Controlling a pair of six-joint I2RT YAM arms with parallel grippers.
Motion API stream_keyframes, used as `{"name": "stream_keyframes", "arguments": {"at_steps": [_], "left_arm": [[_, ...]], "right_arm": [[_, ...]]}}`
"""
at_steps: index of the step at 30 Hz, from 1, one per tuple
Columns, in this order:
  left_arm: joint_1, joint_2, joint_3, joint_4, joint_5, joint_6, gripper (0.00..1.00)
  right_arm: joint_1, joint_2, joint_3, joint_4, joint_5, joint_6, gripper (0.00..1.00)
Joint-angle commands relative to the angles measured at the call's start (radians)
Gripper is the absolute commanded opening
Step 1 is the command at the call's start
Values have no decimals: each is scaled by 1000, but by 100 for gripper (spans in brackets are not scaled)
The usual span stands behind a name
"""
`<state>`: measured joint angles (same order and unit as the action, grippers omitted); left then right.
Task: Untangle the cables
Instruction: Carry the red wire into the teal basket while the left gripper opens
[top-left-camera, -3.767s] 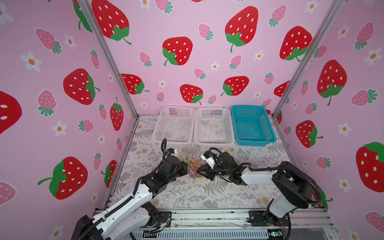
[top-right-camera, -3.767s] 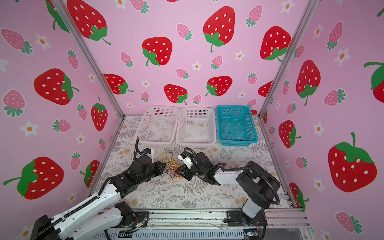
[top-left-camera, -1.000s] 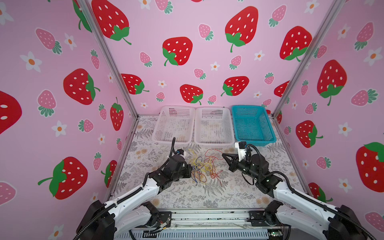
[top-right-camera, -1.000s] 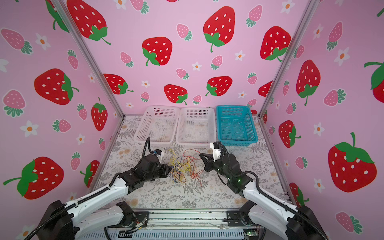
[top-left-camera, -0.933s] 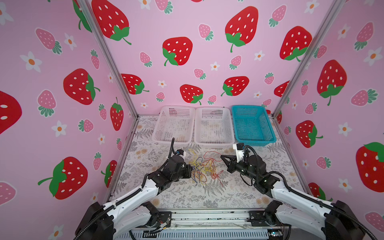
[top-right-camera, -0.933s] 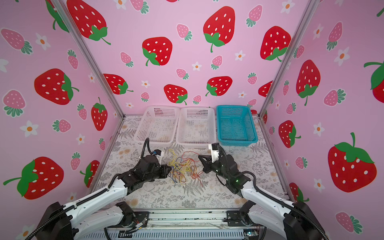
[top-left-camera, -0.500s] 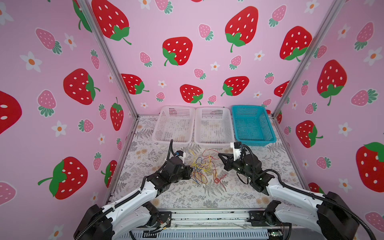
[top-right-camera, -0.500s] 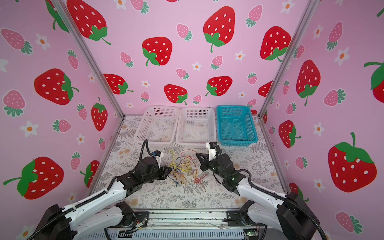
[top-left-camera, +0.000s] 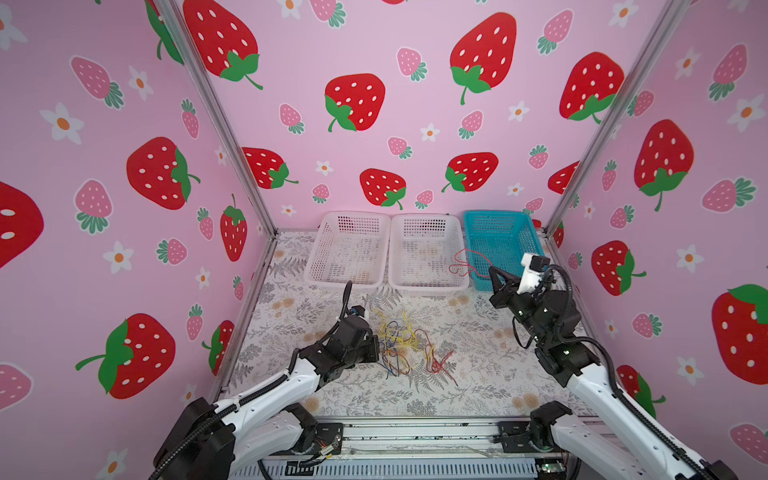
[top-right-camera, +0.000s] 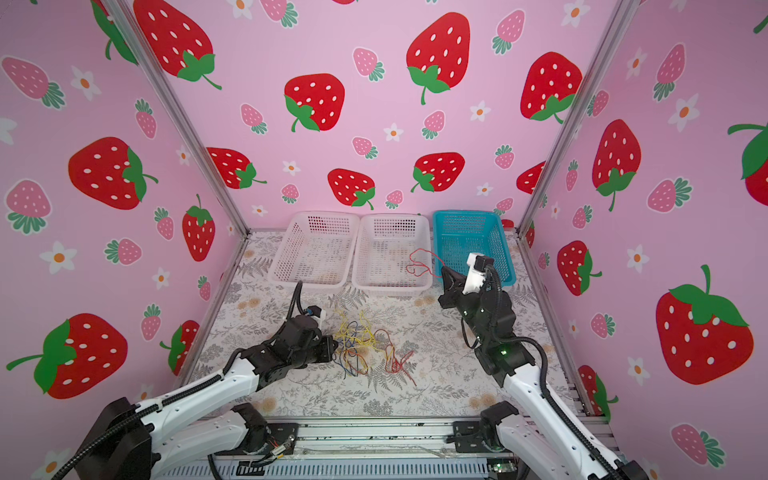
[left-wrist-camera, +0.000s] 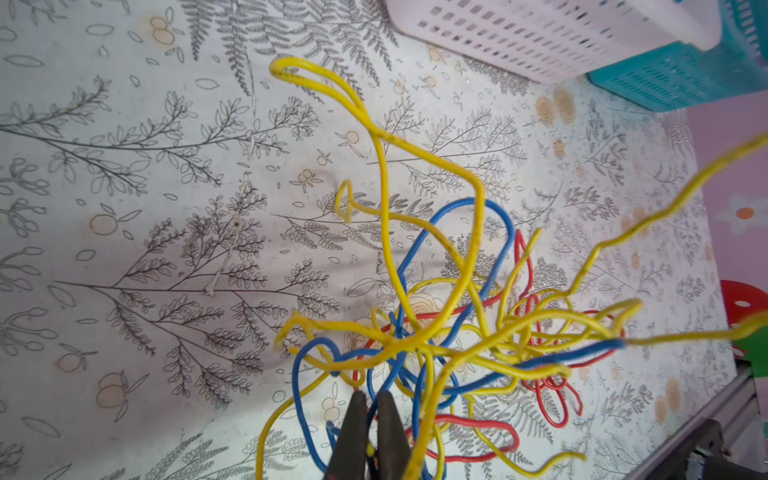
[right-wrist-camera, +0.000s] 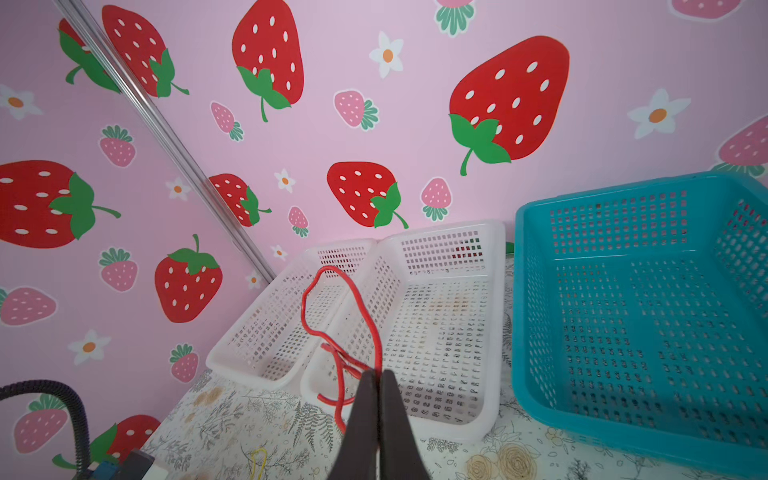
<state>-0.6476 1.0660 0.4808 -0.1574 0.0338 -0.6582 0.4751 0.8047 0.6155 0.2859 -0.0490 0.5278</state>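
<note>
The cables lie as a tangle (top-left-camera: 398, 345) (top-right-camera: 357, 347) of thin yellow, blue and red wires on the leaf-print mat. My left gripper (top-left-camera: 376, 353) (top-right-camera: 334, 353) (left-wrist-camera: 372, 401) is low at the tangle's left side, shut on a blue wire of it. A few red wires (top-left-camera: 436, 362) lie just right of the tangle. My right gripper (top-left-camera: 492, 272) (top-right-camera: 444, 272) (right-wrist-camera: 375, 376) is raised near the baskets and shut on one red cable (top-left-camera: 464, 264) (top-right-camera: 419, 262) (right-wrist-camera: 307, 299), which hangs in loops, clear of the tangle.
Three baskets stand along the back wall: a white one (top-left-camera: 345, 284), a second white one (top-left-camera: 430, 287) (right-wrist-camera: 494, 291) and a blue one (top-left-camera: 498, 214) (right-wrist-camera: 519, 316). Pink strawberry walls close in three sides. A metal rail (top-left-camera: 415, 432) runs along the front.
My right gripper has risen and moved back and right toward the baskets, drawing the red cable out of the tangle. The left gripper has stayed on the tangle.
</note>
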Motion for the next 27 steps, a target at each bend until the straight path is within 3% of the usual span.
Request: {"name": "stream_keyframes", "arguments": {"at_steps": [1, 11, 16, 17, 22, 27], "left_arm": [[3, 12, 13, -20, -13, -13, 0], [3, 70, 131, 5, 40, -17, 0], [1, 159, 197, 36, 94, -20, 5], [0, 172, 209, 34, 97, -19, 11], [0, 172, 257, 5, 97, -10, 22], [0, 142, 308, -64, 98, 18, 37]], "right_arm": [[-15, -16, 18, -49, -68, 12, 0], [-16, -36, -15, -50, -112, -9, 0], [-16, -42, -7, -67, -117, -15, 0], [-16, -44, -2, -71, -116, -17, 0], [-17, -47, 15, -103, -87, -27, 0], [-31, -7, 53, -160, 43, -1, 0]]}}
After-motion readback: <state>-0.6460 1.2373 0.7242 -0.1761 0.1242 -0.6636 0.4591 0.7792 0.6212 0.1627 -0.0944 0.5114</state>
